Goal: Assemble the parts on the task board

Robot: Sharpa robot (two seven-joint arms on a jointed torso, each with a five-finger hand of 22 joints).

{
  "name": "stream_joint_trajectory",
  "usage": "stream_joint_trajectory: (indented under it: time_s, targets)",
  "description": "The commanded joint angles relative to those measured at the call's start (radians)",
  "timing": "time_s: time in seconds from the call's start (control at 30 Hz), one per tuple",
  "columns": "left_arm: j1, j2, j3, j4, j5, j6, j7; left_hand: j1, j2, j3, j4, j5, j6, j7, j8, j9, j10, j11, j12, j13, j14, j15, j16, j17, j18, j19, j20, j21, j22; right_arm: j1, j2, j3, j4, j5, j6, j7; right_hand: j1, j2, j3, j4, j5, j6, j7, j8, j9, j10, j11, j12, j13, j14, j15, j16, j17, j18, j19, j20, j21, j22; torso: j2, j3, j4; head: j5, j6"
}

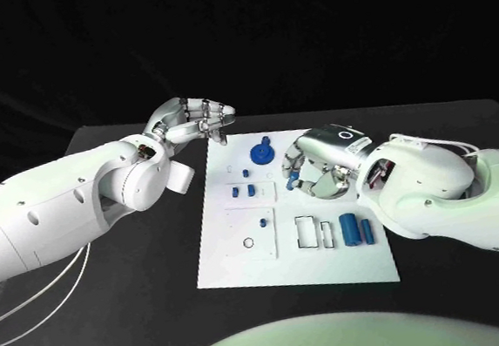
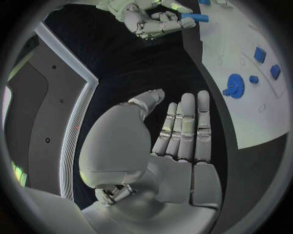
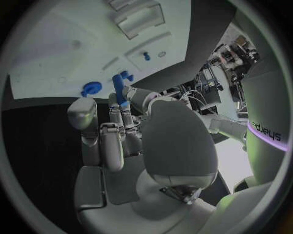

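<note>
The white board (image 1: 243,253) lies mid-table. Right hand (image 1: 312,168), over the board's right edge, pinches a blue peg (image 3: 119,90) (the right wrist view shows it; "sharpa" reads on a panel there). Left hand (image 1: 191,120) hovers off the far left corner, fingers together, empty. A blue gear (image 1: 262,151) sits nearby.

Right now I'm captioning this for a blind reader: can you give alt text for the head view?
A white rectangular task board lies on a black table carrying small blue parts, including a round blue gear. The silver right hand hangs over its right edge, and the silver left hand hovers near its far corner.
</note>
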Motion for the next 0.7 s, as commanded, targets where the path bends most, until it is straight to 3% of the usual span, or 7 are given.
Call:
stream_joint_trajectory:
  time_s: [0.03, 0.33, 0.5, 0.7]
  targets:
    - [0.000, 0.006, 0.001, -0.001, 0.002, 0.018, 0.009, -0.006, 0.008, -0.003, 0.001, -0.006, 0.001, 0.000, 0.004, -0.001, -0.007, 0.003, 0.004, -0.001, -0.005, -0.002, -0.002, -0.002, 0.008, -0.001, 0.006, -0.006, -0.001, -0.019, 0.038, -0.002, 0.011, -0.031, -0.006, 0.014, 0.007, -0.001, 0.000, -0.006, 0.008, 0.003, 0.000, 0.005, 0.003, 0.035, -0.030, -0.001, 0.011, 0.070, -0.005, 0.002, 0.095, -0.019, 0.003, -0.006, -0.001, 0.000, -0.001, -0.0015, -0.0001, -0.001, 0.001]
    - [0.000, 0.011, 0.001, -0.006, 0.003, 0.019, 0.007, -0.006, 0.008, -0.003, 0.001, -0.006, 0.001, 0.000, 0.004, -0.001, -0.007, 0.003, 0.004, -0.001, -0.005, -0.002, -0.002, -0.002, 0.008, -0.001, 0.006, -0.006, -0.001, -0.072, 0.140, -0.007, -0.008, -0.038, -0.003, 0.042, 0.006, 0.000, 0.001, -0.007, 0.010, 0.002, 0.001, 0.005, 0.004, 0.034, -0.030, -0.002, 0.011, 0.070, -0.005, 0.002, 0.095, -0.019, 0.002, -0.006, -0.002, 0.000, 0.000, -0.0025, 0.0029, 0.011, 0.003]
    - [0.000, 0.012, 0.001, -0.006, 0.003, 0.018, 0.006, -0.007, 0.008, -0.004, 0.003, -0.006, 0.001, 0.000, 0.004, -0.002, -0.008, 0.003, 0.005, -0.002, -0.006, -0.001, -0.001, -0.002, 0.008, 0.000, 0.006, -0.007, -0.001, -0.088, 0.167, -0.011, -0.037, -0.026, 0.006, 0.047, 0.005, 0.000, 0.001, -0.008, 0.011, 0.001, 0.001, 0.004, 0.005, 0.034, -0.029, -0.003, 0.012, 0.070, -0.005, 0.002, 0.096, -0.019, 0.002, -0.006, -0.002, 0.000, 0.000, -0.0035, 0.0008, 0.019, 0.002]
    - [0.001, 0.013, 0.001, -0.004, 0.002, 0.018, 0.005, -0.008, 0.007, -0.005, 0.003, -0.006, -0.001, 0.001, 0.003, -0.002, -0.008, 0.003, 0.006, -0.002, -0.006, -0.001, -0.001, -0.002, 0.008, 0.000, 0.006, -0.008, -0.002, -0.107, 0.184, -0.019, -0.080, -0.012, 0.012, 0.047, 0.004, -0.001, 0.001, -0.009, 0.011, -0.001, 0.001, 0.004, 0.006, 0.033, -0.029, -0.004, 0.012, 0.069, -0.005, 0.002, 0.095, -0.019, 0.001, -0.006, -0.002, 0.000, 0.001, -0.0020, 0.0014, 0.028, -0.001]
